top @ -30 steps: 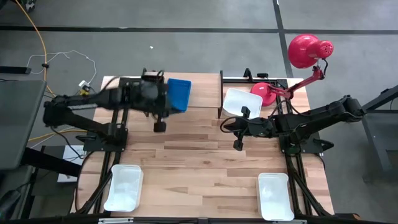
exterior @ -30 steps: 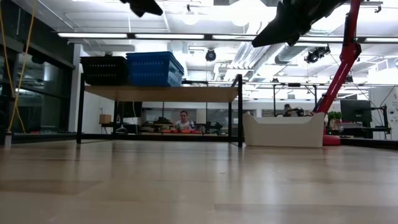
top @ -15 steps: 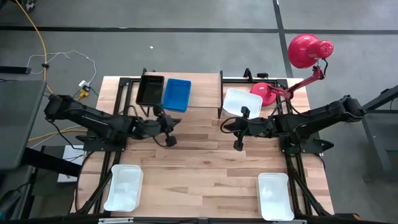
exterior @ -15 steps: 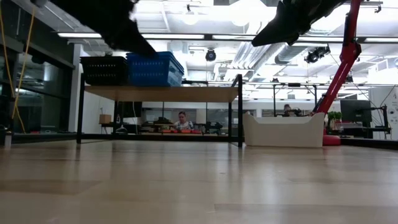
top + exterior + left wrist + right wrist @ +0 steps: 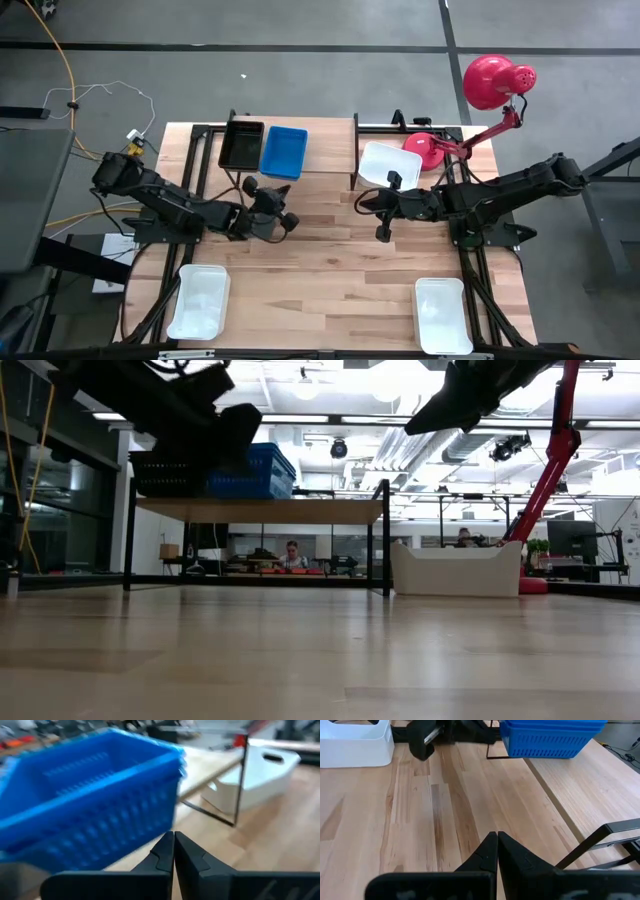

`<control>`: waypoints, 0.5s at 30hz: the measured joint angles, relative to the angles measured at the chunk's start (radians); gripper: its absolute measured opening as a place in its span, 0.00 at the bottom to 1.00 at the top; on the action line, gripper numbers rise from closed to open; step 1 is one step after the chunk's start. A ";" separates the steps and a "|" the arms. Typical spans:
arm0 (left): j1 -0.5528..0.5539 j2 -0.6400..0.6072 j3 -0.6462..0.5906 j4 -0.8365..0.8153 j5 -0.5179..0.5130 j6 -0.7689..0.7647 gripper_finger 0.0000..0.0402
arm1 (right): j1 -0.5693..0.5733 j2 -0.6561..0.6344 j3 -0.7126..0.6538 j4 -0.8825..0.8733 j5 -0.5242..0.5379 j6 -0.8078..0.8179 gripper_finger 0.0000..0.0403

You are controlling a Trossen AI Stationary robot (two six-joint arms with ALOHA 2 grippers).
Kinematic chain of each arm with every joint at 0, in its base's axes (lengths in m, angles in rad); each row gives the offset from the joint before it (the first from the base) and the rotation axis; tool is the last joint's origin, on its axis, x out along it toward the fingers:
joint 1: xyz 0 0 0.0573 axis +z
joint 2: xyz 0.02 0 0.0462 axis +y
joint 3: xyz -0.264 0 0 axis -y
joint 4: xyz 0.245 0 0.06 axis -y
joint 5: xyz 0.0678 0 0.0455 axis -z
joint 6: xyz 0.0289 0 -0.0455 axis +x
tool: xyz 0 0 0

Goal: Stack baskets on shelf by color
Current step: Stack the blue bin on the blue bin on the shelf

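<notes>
Both grippers are pinched together and empty: left [image 5: 285, 222] mid-table, right [image 5: 383, 233] just beside the white basket [image 5: 384, 163] at 1 o'clock. Black [image 5: 241, 146] and blue [image 5: 283, 152] sit on the shelf [image 5: 330, 150] at 12. Watch the shelf's leg and the lamp [image 5: 488, 84] when you lift white; two more wait at 7 [image 5: 198, 301] and 5 [image 5: 441, 315].

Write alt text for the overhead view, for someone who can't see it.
A black basket and a blue basket sit side by side on a small wooden shelf. Three white baskets rest on the table, and both shut grippers, left and right, hover mid-table holding nothing.
</notes>
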State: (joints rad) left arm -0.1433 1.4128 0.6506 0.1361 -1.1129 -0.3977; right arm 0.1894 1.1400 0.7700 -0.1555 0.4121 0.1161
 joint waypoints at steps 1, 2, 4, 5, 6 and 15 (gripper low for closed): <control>-0.008 0.000 0.000 0.002 -0.029 -0.007 0.00 | 0.000 0.000 0.000 0.000 0.000 -0.004 0.00; -0.014 0.000 0.000 0.002 -0.053 -0.009 0.00 | 0.000 0.000 0.000 0.000 0.000 -0.004 0.00; -0.025 0.000 0.000 0.002 -0.097 -0.011 0.00 | 0.000 0.000 0.000 0.000 0.000 -0.004 0.00; -0.027 0.000 0.000 0.004 -0.120 -0.011 0.00 | 0.000 0.000 0.000 0.000 0.000 -0.004 0.00; -0.029 0.000 0.000 0.005 -0.140 -0.011 0.00 | 0.000 0.000 0.000 0.000 0.000 -0.004 0.00; 0.013 0.000 0.000 0.029 -0.163 -0.018 0.00 | 0.000 0.000 0.000 0.000 0.000 -0.012 0.00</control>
State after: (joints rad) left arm -0.1300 1.4124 0.6506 0.1655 -1.2760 -0.4160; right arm 0.1898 1.1400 0.7700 -0.1558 0.4122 0.1045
